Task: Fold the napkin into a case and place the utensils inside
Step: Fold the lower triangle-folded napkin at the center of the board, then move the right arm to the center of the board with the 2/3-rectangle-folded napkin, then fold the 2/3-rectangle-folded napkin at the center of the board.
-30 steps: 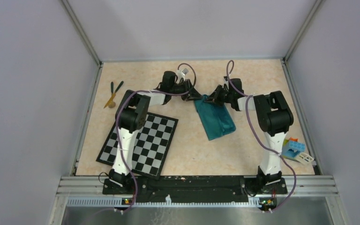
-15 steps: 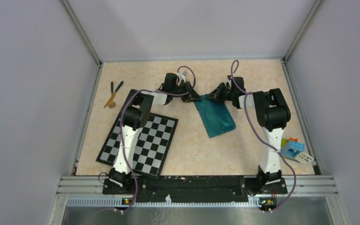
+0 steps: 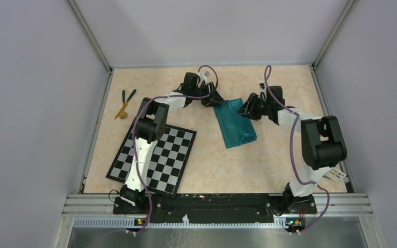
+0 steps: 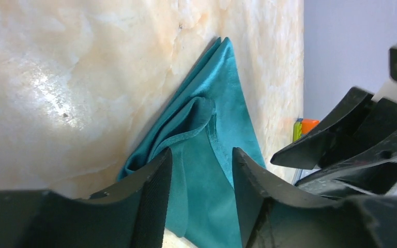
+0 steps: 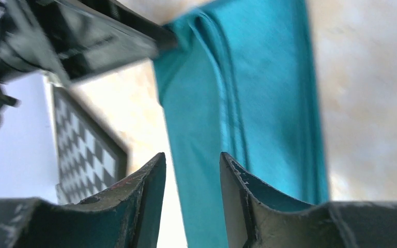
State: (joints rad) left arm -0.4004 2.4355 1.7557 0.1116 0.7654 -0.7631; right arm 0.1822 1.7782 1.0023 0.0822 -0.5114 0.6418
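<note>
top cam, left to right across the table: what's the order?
utensils → checkerboard → left hand, at the napkin's far left corner → napkin → right hand, at the napkin's right edge.

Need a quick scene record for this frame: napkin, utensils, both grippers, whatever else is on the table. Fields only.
napkin: teal, folded into an oblong, lying flat mid-table
utensils: two with dark handles and tan ends, together at the far left, apart from the napkin
left gripper: open, at the napkin's far left corner, cloth showing between its fingers
right gripper: open, at the napkin's far right edge, holding nothing
checkerboard: near left, clear of the napkin
stage: napkin folded, utensils not yet inside
</note>
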